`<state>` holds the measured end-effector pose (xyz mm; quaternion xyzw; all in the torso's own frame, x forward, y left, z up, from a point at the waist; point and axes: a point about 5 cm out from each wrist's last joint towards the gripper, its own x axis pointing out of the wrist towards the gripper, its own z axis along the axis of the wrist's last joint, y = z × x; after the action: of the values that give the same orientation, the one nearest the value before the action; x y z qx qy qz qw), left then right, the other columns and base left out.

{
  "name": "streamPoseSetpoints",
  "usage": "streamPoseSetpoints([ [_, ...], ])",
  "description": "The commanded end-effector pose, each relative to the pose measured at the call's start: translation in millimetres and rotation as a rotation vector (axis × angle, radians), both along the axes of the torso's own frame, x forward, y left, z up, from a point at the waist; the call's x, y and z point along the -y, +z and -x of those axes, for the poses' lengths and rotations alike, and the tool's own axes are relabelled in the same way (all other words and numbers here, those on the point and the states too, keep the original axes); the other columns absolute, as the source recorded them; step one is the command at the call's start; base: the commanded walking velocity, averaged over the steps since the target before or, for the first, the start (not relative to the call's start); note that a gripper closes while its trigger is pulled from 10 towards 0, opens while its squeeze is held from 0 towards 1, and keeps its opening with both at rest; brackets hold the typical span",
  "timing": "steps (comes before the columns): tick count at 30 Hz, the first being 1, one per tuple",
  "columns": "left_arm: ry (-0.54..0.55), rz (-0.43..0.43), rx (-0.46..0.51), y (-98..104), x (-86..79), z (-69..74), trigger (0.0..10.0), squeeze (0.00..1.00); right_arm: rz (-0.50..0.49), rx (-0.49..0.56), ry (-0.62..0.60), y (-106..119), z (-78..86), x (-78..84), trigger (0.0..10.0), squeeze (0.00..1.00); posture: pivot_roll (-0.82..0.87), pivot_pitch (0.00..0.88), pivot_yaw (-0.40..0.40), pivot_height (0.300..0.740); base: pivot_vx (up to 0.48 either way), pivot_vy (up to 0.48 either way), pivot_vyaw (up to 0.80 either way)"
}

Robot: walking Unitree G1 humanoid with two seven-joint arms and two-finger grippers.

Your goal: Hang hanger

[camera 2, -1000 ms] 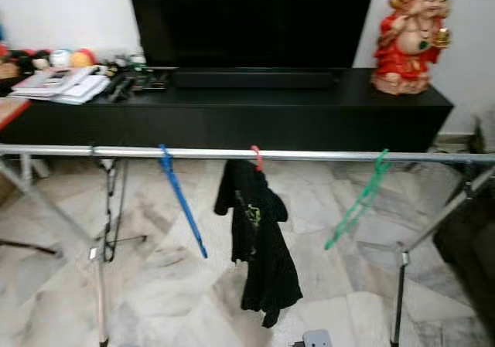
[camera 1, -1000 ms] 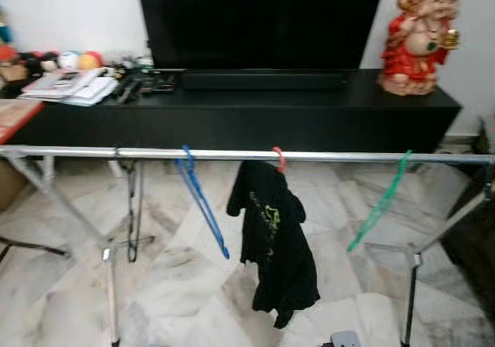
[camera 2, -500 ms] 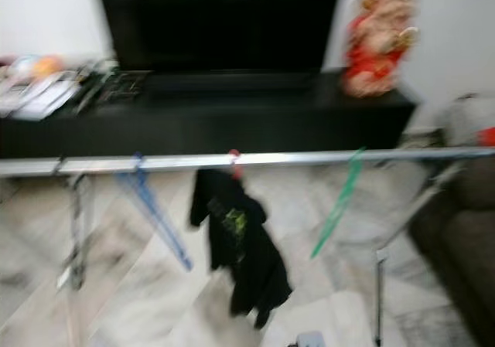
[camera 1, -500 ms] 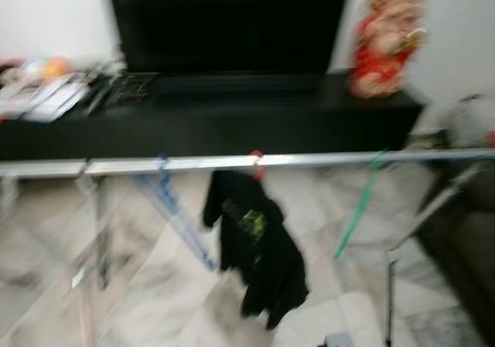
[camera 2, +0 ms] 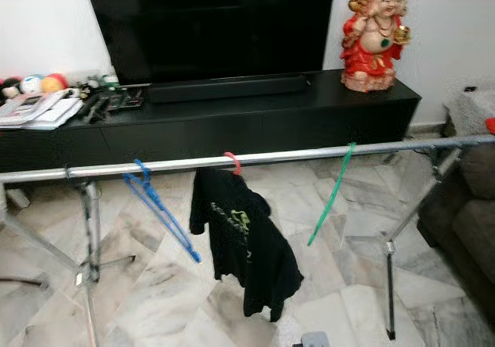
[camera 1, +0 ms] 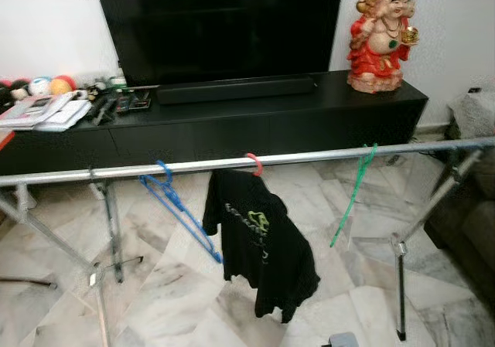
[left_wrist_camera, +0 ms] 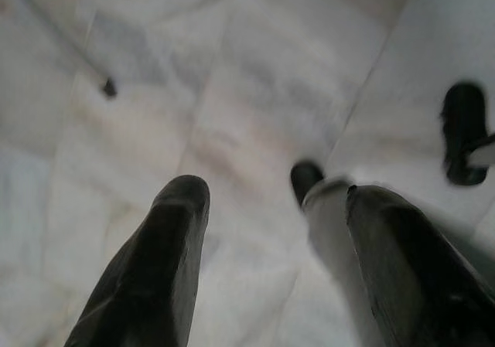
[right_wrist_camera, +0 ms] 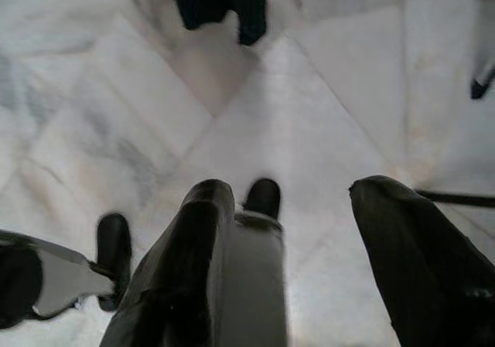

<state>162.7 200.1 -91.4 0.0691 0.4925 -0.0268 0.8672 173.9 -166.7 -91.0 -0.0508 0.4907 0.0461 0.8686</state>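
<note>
Both arms are hanging low. The left gripper (left_wrist_camera: 267, 231) is pointing at the marble floor (left_wrist_camera: 232, 92) with its fingers spread wide and nothing between them; the right gripper (right_wrist_camera: 290, 239) is doing the same. Well ahead of and above them, the rail (camera 1: 309, 159) is carrying a blue hanger (camera 1: 179, 212), a red hanger (camera 1: 254, 162) under a black shirt (camera 1: 259, 246), and a green hanger (camera 1: 352, 196). These hangers look like light, stiff, thin plastic, probably slippery; the neck below the hook seems the safest hold.
</note>
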Motion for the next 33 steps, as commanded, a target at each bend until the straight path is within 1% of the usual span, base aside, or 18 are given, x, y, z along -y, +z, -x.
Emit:
streamPoseSetpoints([
  [1,-0.032,-0.022,-0.013,-1.2,-2.4,4.0,10.0,0.0,-0.007,0.002,0.001,0.5,-1.4,-2.4,10.0,0.0,0.03,0.02,0.034,0.74,0.0,0.0,0.0],
  [2,-0.056,-0.034,-0.021,-1.6,-1.6,4.3,10.0,0.0,-0.008,0.003,0.002,0.6,-1.9,-2.4,10.0,0.0,0.03,0.024,0.034,0.74,0.0,-0.48,0.0],
  [4,-0.062,-0.037,-0.025,-1.8,-1.3,4.6,10.0,0.0,-0.008,0.003,0.003,0.7,-2.0,-2.5,10.0,0.0,0.03,0.024,0.034,0.74,0.0,-0.48,0.0],
  [6,-0.039,-0.032,-0.026,-2.0,-2.0,5.1,10.0,0.0,-0.008,0.004,0.002,0.9,-2.3,-2.5,10.0,0.0,0.03,0.027,0.035,0.74,0.0,-0.48,-0.8],
  [7,-0.021,-0.026,-0.026,-2.2,-2.7,5.8,10.0,0.0,-0.009,0.004,0.0,1.0,-2.7,-2.4,10.0,0.0,0.03,0.028,0.034,0.74,0.0,0.0,0.0],
  [11,-0.018,-0.022,-0.028,-2.4,-3.0,6.5,10.0,0.0,-0.01,0.005,0.0,1.1,-3.0,-2.5,10.0,0.0,0.03,0.029,0.034,0.74,0.0,0.0,0.0],
  [20,-0.023,-0.022,-0.027,-2.4,-2.3,6.2,10.0,0.0,-0.012,0.003,0.001,1.0,-2.7,-2.2,10.0,0.0,0.03,0.03,0.031,0.74,0.0,0.0,-0.8],
  [23,-0.04,-0.034,-0.026,-2.2,-2.4,5.8,10.0,0.0,-0.012,0.002,0.001,1.0,-2.7,-2.0,10.0,0.0,0.03,0.031,0.03,0.74,0.0,0.0,0.0],
  [25,-0.057,-0.047,-0.024,-1.9,-2.7,5.4,10.0,0.0,-0.012,0.002,0.003,1.0,-2.6,-2.0,10.0,0.0,0.03,0.03,0.03,0.74,0.0,-0.345,0.0],
  [28,-0.036,-0.036,-0.029,-2.5,-2.5,6.4,10.0,0.0,-0.012,0.002,0.003,1.0,-2.6,-1.8,10.0,0.0,0.03,0.029,0.029,0.74,0.0,-0.461,0.0],
  [31,-0.018,-0.03,-0.027,-2.5,-2.7,6.6,10.0,0.0,-0.012,0.002,0.002,1.0,-2.6,-1.6,10.0,0.0,0.03,0.029,0.029,0.74,0.0,0.0,-0.8],
  [33,-0.028,-0.031,-0.028,-2.5,-2.2,6.4,10.0,0.0,-0.012,0.002,0.003,1.1,-2.7,-1.5,10.0,0.0,0.03,0.027,0.028,0.74,0.0,0.0,-0.8],
])
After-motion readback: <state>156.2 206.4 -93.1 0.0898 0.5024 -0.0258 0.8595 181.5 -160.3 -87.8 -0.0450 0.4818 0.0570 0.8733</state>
